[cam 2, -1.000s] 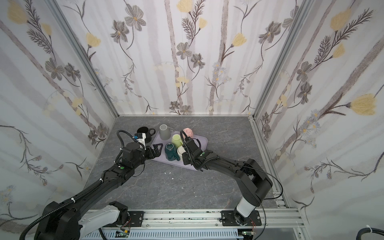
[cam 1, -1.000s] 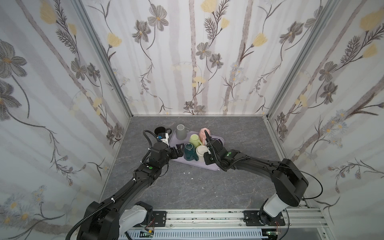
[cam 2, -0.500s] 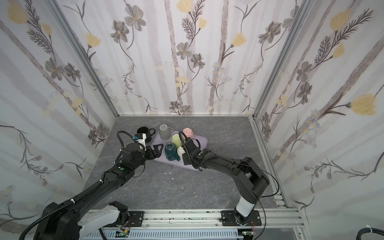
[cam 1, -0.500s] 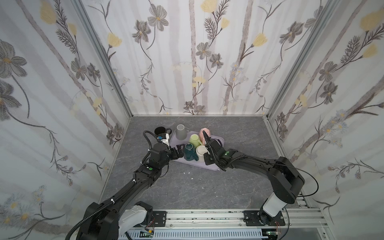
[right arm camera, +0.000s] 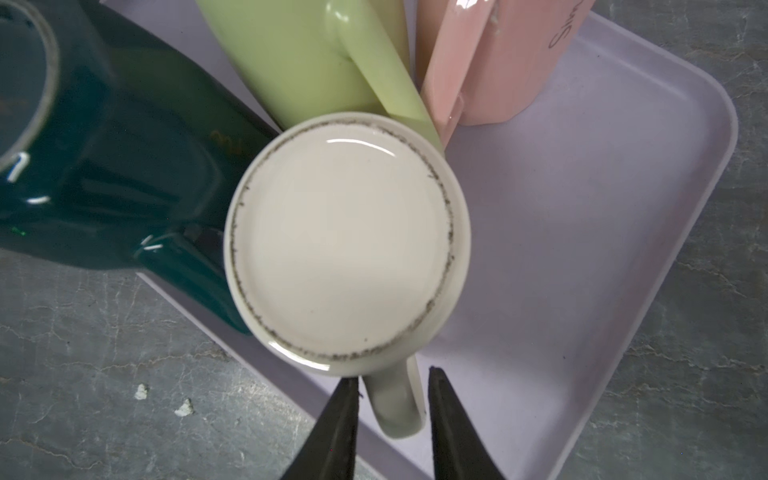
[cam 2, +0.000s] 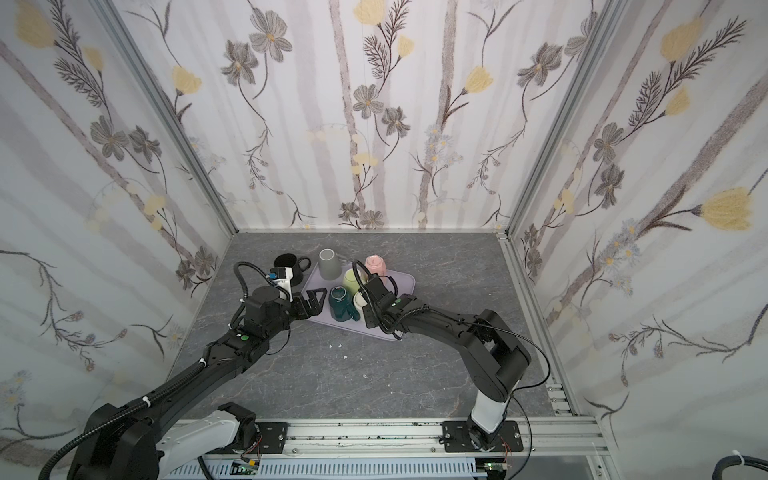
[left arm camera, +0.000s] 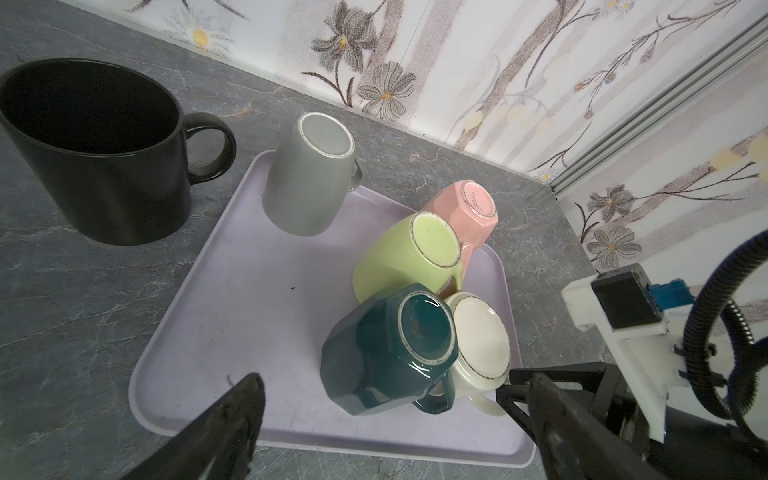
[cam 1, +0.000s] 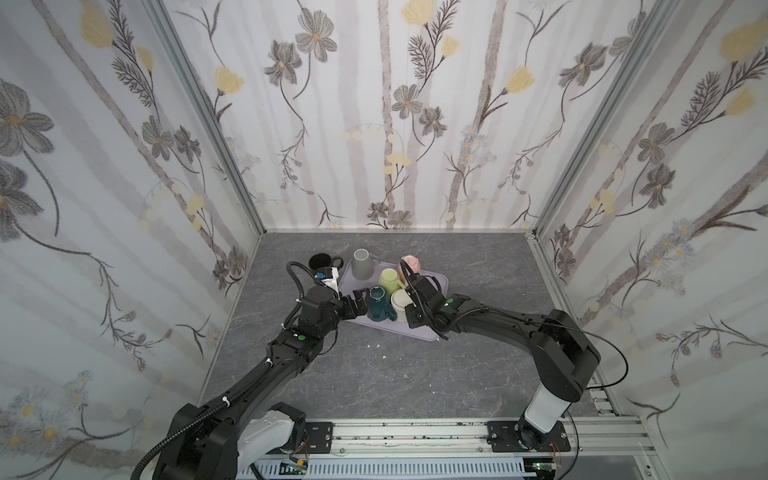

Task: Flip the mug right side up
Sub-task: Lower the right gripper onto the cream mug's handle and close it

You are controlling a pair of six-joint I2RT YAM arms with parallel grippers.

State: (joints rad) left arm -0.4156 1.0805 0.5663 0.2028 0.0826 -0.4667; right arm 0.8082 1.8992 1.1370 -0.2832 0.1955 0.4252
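On the lilac tray (left arm camera: 232, 291), the cream mug (right arm camera: 345, 241), teal mug (left arm camera: 382, 353), green mug (left arm camera: 403, 257), pink mug (left arm camera: 465, 208) and grey mug (left arm camera: 307, 178) stand base-up. The black mug (left arm camera: 104, 166) stands upright and empty on the table beside the tray. The right gripper (right arm camera: 392, 378) has its fingers (right arm camera: 340, 415) narrowly parted astride the cream mug's handle, with a gap visible on one side. The left gripper (left arm camera: 380, 382) is spread wide near the teal mug and holds nothing.

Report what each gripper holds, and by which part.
Left gripper: nothing, open. Right gripper: its fingers flank the handle of the cream mug; whether they clamp it cannot be told.
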